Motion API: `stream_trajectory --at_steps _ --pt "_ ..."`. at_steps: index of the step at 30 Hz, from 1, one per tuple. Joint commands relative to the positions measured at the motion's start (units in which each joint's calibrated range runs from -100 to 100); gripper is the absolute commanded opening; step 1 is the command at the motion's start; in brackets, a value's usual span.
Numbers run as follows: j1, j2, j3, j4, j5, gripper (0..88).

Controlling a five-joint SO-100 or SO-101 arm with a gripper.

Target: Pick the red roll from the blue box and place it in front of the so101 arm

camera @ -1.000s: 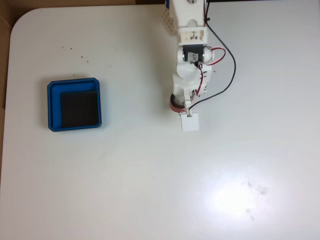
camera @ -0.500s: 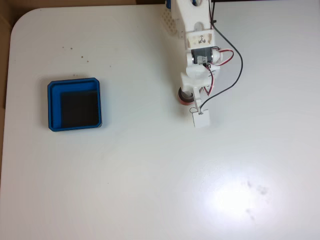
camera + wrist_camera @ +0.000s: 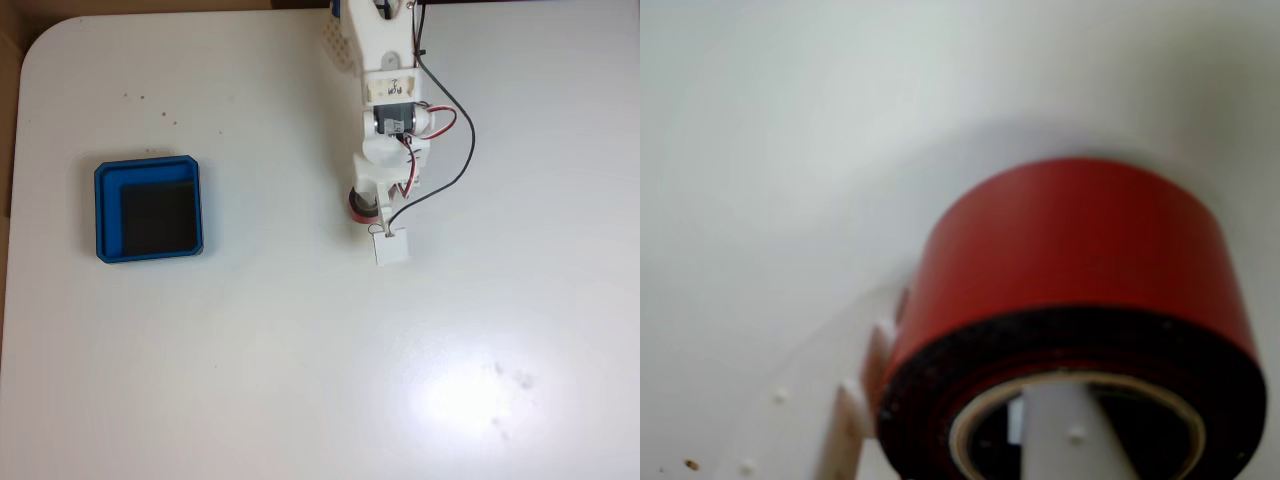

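Note:
In the fixed view the white so101 arm (image 3: pixel 385 90) reaches down from the top edge. At its tip, the gripper (image 3: pixel 365 208) is shut on the red roll (image 3: pixel 356 207), just above the white table. The wrist view shows the red roll (image 3: pixel 1080 260) close up. One white finger (image 3: pixel 1065 435) passes through its pale core and the other finger (image 3: pixel 845 430) lies outside its left wall. Far to the left sits the blue box (image 3: pixel 108 215), with only its black floor showing inside.
A small white square plate is fixed to the gripper, with a thin black cable running to it. Red and black cables (image 3: pixel 455 150) loop to the arm's right. The white table (image 3: pixel 300 350) has a rounded corner and its edge at the left.
The arm swung right with the roll half a second ago, then came back left and slightly down. The blue box has not moved.

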Motion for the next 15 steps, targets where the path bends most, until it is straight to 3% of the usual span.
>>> stream_trajectory --at_steps 1,15 --pt "0.6 -0.3 0.1 -1.0 -0.2 0.5" --pt "0.7 -0.2 0.0 -1.3 -0.2 0.6"
